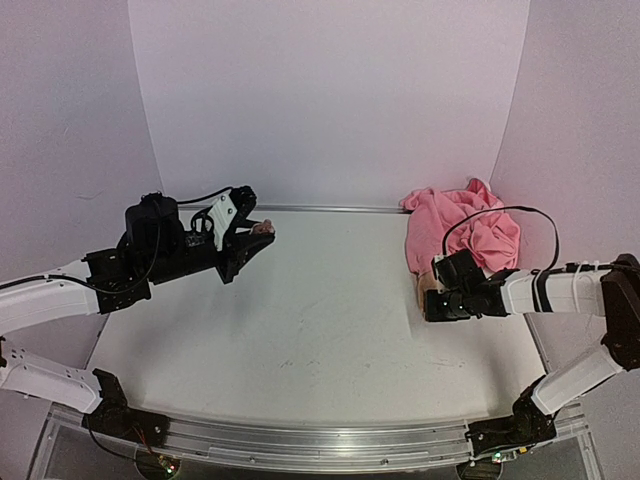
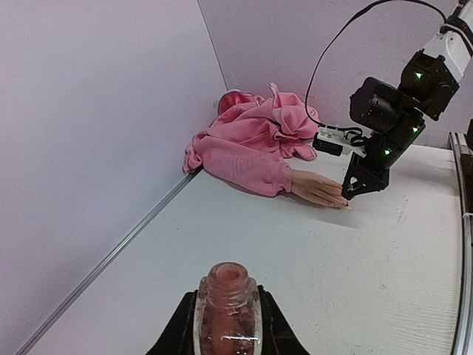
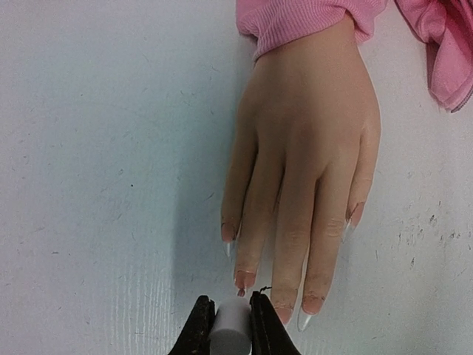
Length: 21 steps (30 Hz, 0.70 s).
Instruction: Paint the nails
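The flesh-coloured mannequin hand [image 3: 307, 133] lies flat on the table, sticking out of a pink sleeve [image 3: 295, 22]. Its pale nails [image 3: 310, 310] point toward my right gripper [image 3: 230, 322]. That gripper is shut on a white cap [image 3: 230, 329], and the brush tip touches or hovers just over one nail [image 3: 244, 281]. In the top view the right gripper [image 1: 432, 300] sits over the hand [image 1: 424, 285]. My left gripper [image 2: 228, 325] is shut on the open pinkish polish bottle [image 2: 228, 303], held above the table at far left [image 1: 262, 230], well away from the hand [image 2: 318, 189].
The crumpled pink garment [image 1: 462, 228] lies in the back right corner against the walls. A metal rail [image 1: 330, 208] runs along the table's back edge. The right arm's cable [image 1: 500, 212] loops above the garment.
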Available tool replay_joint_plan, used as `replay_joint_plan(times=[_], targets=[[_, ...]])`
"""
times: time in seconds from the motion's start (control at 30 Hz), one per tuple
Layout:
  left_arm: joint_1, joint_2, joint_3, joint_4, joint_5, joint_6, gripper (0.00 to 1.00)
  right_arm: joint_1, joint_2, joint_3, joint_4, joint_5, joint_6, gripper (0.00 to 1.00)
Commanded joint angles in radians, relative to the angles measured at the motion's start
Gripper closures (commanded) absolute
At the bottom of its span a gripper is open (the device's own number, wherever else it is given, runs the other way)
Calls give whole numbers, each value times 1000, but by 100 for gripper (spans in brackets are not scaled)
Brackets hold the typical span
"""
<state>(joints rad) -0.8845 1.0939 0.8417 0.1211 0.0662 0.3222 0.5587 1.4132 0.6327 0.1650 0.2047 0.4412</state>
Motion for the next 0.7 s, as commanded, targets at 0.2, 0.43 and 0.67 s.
replay_joint_plan(times=[0.2, 0.43, 0.67], targets=[[5, -14, 4, 43, 4, -7, 100, -4, 34, 30, 3, 18, 3, 100], [5, -15, 5, 44, 4, -9, 100, -5, 15, 27, -27, 30, 21, 100], [5, -13, 5, 43, 7, -11, 100, -5, -23, 24, -51, 51, 42, 100]])
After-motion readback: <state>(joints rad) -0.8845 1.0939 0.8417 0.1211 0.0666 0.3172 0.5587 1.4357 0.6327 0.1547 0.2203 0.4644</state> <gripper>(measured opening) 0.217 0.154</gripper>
